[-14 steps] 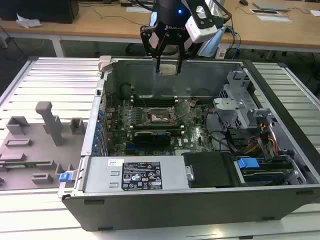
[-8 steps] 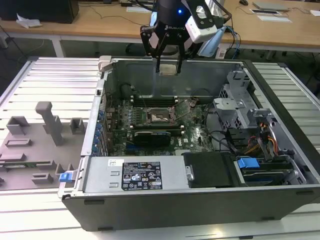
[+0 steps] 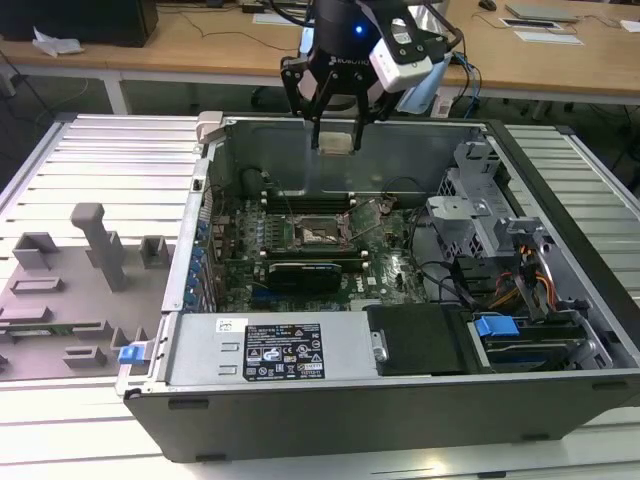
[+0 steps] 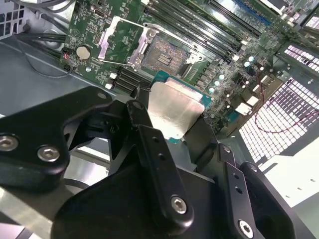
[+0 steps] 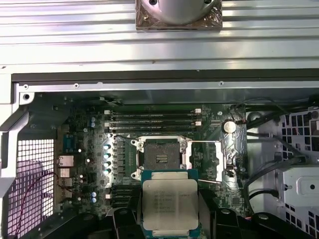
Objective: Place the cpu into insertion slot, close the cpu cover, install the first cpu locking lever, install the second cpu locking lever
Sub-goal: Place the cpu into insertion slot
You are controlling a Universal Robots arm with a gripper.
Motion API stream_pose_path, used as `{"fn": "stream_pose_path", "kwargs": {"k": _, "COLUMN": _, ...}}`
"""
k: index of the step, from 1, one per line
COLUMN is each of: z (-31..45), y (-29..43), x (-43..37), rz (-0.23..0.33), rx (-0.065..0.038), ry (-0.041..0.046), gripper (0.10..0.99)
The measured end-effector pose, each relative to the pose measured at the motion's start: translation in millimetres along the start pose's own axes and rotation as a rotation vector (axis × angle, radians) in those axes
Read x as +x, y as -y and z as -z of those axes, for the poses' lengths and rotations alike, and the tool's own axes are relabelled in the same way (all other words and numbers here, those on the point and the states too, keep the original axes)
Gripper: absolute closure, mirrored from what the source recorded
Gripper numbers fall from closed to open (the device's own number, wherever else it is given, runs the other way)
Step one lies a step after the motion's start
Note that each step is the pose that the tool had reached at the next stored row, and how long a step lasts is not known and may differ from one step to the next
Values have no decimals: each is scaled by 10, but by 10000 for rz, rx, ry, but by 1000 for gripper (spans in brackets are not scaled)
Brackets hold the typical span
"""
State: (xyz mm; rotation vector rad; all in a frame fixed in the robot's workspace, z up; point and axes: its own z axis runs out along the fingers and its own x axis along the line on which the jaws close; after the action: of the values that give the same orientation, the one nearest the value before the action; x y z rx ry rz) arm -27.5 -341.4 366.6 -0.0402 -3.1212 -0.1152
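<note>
An open computer case lies on a slatted metal table, with wooden desks behind. The gripper hangs above the case, pinching the cpu by its edges, apart from the bare insertion slot. The second wrist view shows the cpu cover swung open beside the slot.

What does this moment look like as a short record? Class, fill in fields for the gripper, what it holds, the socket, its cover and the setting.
Gripper: the gripper is shut on the cpu, gripping it by its edges
Cpu position: held above the open computer case, not yet in the socket
Insertion slot: the insertion slot is empty, with its contacts exposed
Cpu cover: the cpu cover is swung open beside the slot
Setting: the case lies on its side on a slatted metal table
</note>
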Motion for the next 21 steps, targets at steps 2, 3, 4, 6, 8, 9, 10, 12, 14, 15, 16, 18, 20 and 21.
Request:
{"fn": "stream_pose_path", "kwargs": {"k": 2, "z": -18, "y": 1, "x": 0, "rz": 0, "rx": 0, "ry": 0, "gripper": 545}}
{"fn": "stream_pose_path", "kwargs": {"k": 3, "z": -28, "y": 2, "x": -1, "rz": 0, "rx": 0, "ry": 0, "gripper": 545}}
{"fn": "stream_pose_path", "kwargs": {"k": 4, "z": -48, "y": 3, "x": -1, "rz": 0, "rx": 0, "ry": 0, "gripper": 545}}
{"fn": "stream_pose_path", "kwargs": {"k": 6, "z": -71, "y": 5, "x": -1, "rz": 0, "rx": 0, "ry": 0, "gripper": 545}}
{"fn": "stream_pose_path", "kwargs": {"k": 8, "z": -81, "y": 6, "x": -2, "rz": 0, "rx": -1, "ry": 0, "gripper": 545}}
{"fn": "stream_pose_path", "kwargs": {"k": 9, "z": -92, "y": 7, "x": -2, "rz": 0, "rx": -1, "ry": 0, "gripper": 545}}
{"fn": "stream_pose_path", "kwargs": {"k": 10, "z": -99, "y": 7, "x": -2, "rz": 0, "rx": 0, "ry": 0, "gripper": 545}}
{"fn": "stream_pose_path", "kwargs": {"k": 12, "z": -115, "y": 8, "x": -2, "rz": 0, "rx": 0, "ry": 0, "gripper": 545}}
{"fn": "stream_pose_path", "kwargs": {"k": 14, "z": -128, "y": 9, "x": -2, "rz": 0, "rx": -1, "ry": 0, "gripper": 545}}
{"fn": "stream_pose_path", "kwargs": {"k": 15, "z": -135, "y": 10, "x": -3, "rz": 0, "rx": 0, "ry": 0, "gripper": 545}}
{"fn": "stream_pose_path", "kwargs": {"k": 16, "z": -142, "y": 10, "x": -3, "rz": 0, "rx": 0, "ry": 0, "gripper": 545}}
{"fn": "stream_pose_path", "kwargs": {"k": 18, "z": -171, "y": 12, "x": -3, "rz": 0, "rx": -1, "ry": 0, "gripper": 545}}
{"fn": "stream_pose_path", "kwargs": {"k": 20, "z": -223, "y": 15, "x": -4, "rz": -1, "rx": 0, "ry": 0, "gripper": 545}}
{"fn": "stream_pose_path", "kwargs": {"k": 21, "z": -235, "y": 16, "x": -4, "rz": 0, "rx": 0, "ry": 0, "gripper": 545}}
